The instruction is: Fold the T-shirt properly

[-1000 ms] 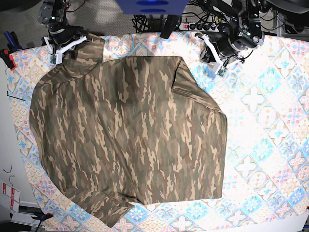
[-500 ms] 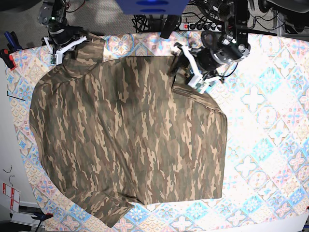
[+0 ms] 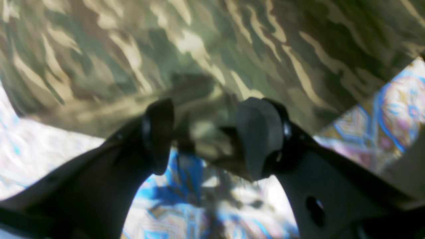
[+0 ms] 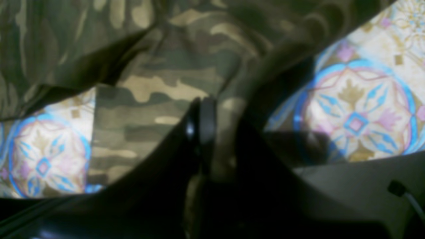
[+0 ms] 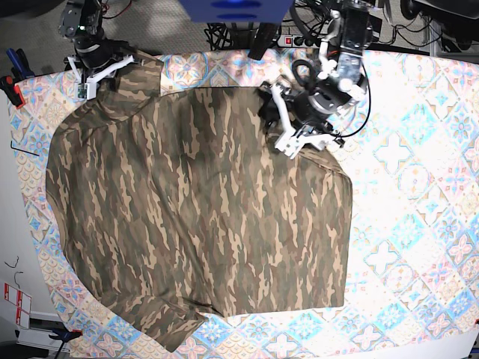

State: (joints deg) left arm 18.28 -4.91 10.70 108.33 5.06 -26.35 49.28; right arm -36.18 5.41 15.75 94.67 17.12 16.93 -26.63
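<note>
Patterned tablecloth [image 5: 419,187], camouflage T-shirt [image 5: 194,217] spread flat, left gripper [image 5: 281,120] parted astride its edge, right gripper [image 5: 101,75] clenched on cloth

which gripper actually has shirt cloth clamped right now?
The right gripper: jaws shut on the T-shirt at its far corner. The left gripper stands open over the shirt's folded edge.

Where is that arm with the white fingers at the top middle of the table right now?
In the base view, the left gripper is over the upper right edge of the T-shirt, its fingers open around a cloth fold.
</note>
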